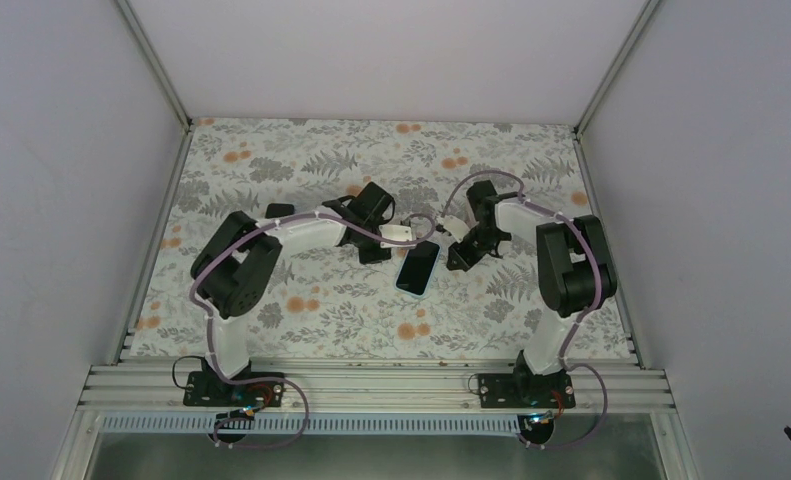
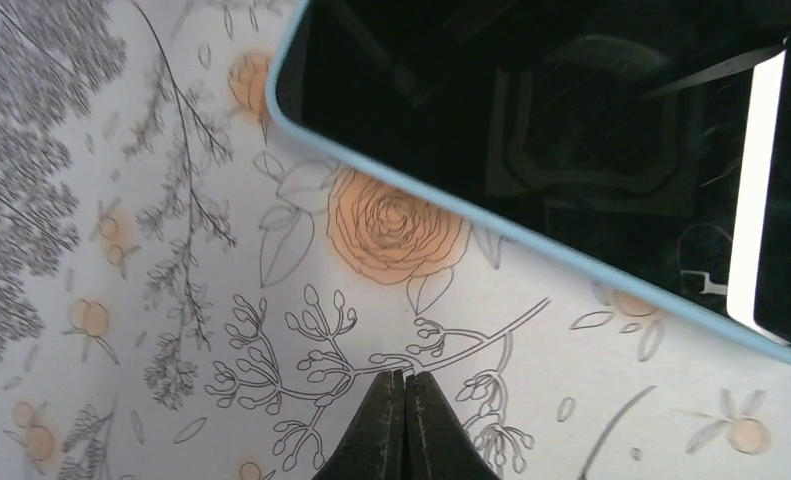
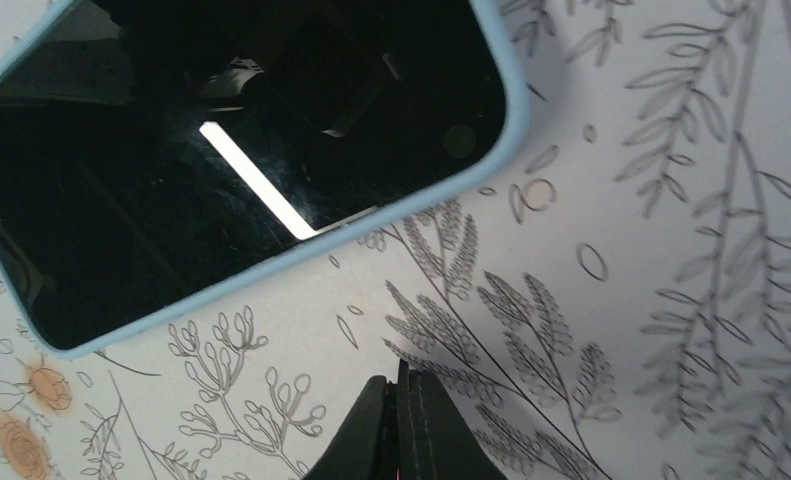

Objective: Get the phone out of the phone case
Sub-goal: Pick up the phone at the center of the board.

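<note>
A black phone point(image 1: 419, 266) in a light blue case point(image 1: 412, 293) lies flat, screen up, on the floral table mid-scene. It shows in the left wrist view point(image 2: 571, 130) with the case rim point(image 2: 421, 192), and in the right wrist view point(image 3: 221, 150) with the case rim point(image 3: 271, 262). My left gripper point(image 2: 405, 375) is shut and empty, just off the phone's left side point(image 1: 396, 233). My right gripper point(image 3: 403, 378) is shut and empty, just off the phone's right side point(image 1: 456, 255). Neither touches the phone.
The floral tablecloth point(image 1: 301, 170) covers the table. Grey walls stand at the left, back and right. An aluminium rail point(image 1: 371, 385) runs along the near edge by the arm bases.
</note>
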Robot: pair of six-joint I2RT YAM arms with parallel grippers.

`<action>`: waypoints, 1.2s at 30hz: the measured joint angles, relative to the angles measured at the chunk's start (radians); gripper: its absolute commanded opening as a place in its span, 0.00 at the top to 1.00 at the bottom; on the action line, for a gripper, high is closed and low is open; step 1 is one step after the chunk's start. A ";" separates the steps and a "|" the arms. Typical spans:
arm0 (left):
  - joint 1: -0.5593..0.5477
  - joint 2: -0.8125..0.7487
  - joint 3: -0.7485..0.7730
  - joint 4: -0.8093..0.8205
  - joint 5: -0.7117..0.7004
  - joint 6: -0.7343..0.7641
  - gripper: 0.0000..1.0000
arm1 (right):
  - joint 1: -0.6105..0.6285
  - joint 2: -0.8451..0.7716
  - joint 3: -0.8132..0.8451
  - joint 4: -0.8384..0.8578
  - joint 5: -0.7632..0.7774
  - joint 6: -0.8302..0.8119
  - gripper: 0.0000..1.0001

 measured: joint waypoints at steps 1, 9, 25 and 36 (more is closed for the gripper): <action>-0.001 0.014 -0.003 0.011 -0.018 -0.002 0.98 | 0.004 0.005 0.001 0.000 -0.008 -0.003 0.96; 0.002 0.106 0.050 0.057 -0.070 -0.023 0.98 | 0.018 0.015 0.001 0.001 -0.048 -0.016 0.96; 0.010 0.267 0.269 0.019 0.060 -0.051 0.98 | 0.007 0.040 -0.017 -0.001 -0.135 -0.009 0.96; 0.002 0.279 0.283 0.006 0.103 -0.051 0.98 | -0.143 -0.023 -0.048 -0.081 -0.031 -0.051 0.96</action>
